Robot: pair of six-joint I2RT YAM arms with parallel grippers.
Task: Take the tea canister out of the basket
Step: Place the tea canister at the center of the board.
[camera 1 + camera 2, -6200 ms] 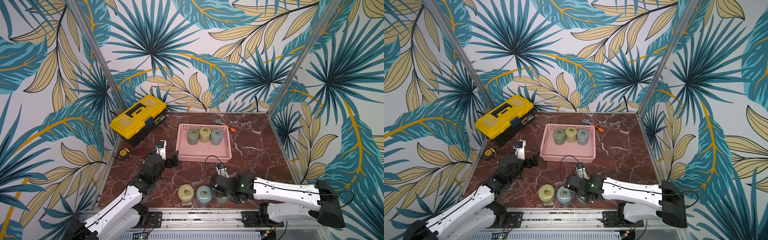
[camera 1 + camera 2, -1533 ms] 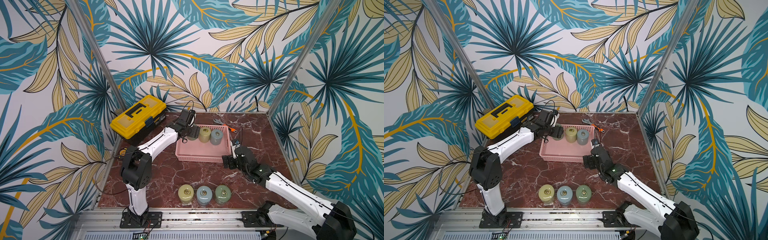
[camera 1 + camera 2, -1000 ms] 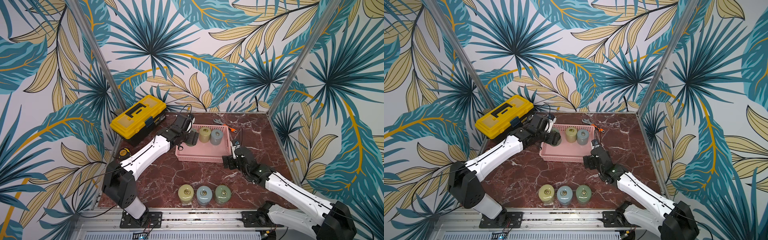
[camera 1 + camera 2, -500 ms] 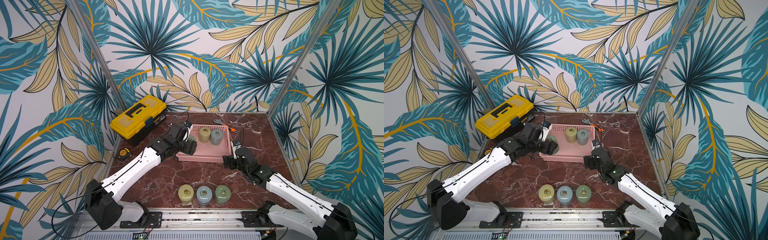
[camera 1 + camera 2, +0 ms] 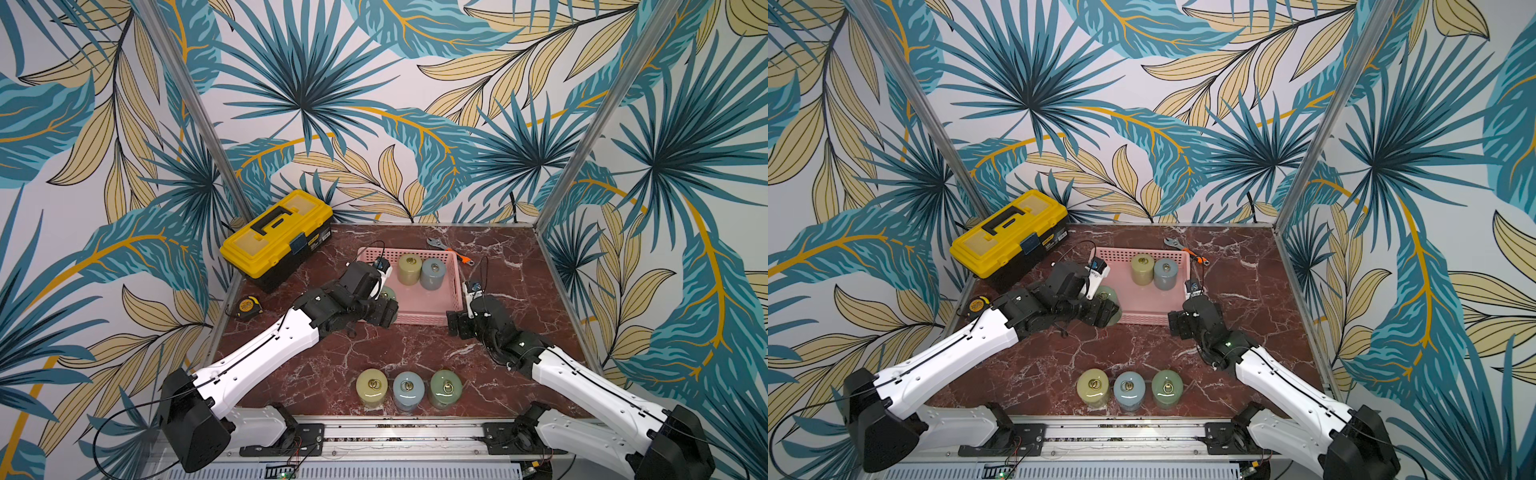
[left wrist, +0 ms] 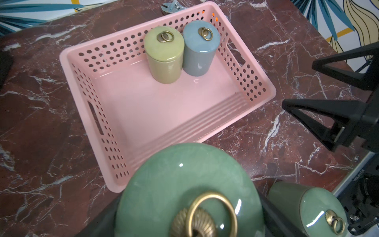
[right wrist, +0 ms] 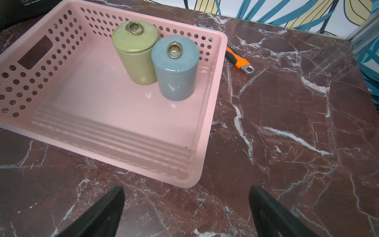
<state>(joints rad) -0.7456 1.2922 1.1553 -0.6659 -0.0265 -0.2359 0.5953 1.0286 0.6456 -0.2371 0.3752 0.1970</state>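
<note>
My left gripper (image 5: 384,309) (image 5: 1104,311) is shut on a green tea canister (image 5: 389,292) (image 5: 1105,296) and holds it upright above the near left corner of the pink basket (image 5: 419,318) (image 5: 1142,318). In the left wrist view the green tea canister's lid (image 6: 184,180) with its brass ring fills the foreground, and dark fingers (image 6: 98,222) flank it. A yellow-green canister (image 5: 409,268) (image 7: 135,55) and a blue-grey canister (image 5: 432,272) (image 7: 175,69) stand side by side at the basket's back. My right gripper (image 5: 455,326) (image 7: 185,211) is open and empty, low over the table by the basket's near right corner.
Three canisters stand in a row near the front edge: yellow-green (image 5: 372,388), blue-grey (image 5: 408,388) and green (image 5: 445,386). A yellow-and-black toolbox (image 5: 276,232) sits at the back left with a tape measure (image 5: 248,305) in front of it. An orange-handled wrench (image 5: 451,249) lies behind the basket.
My left arm has pulled back toward the front with the green canister, from the basket's back left to above its near left corner. The right arm has barely moved.
</note>
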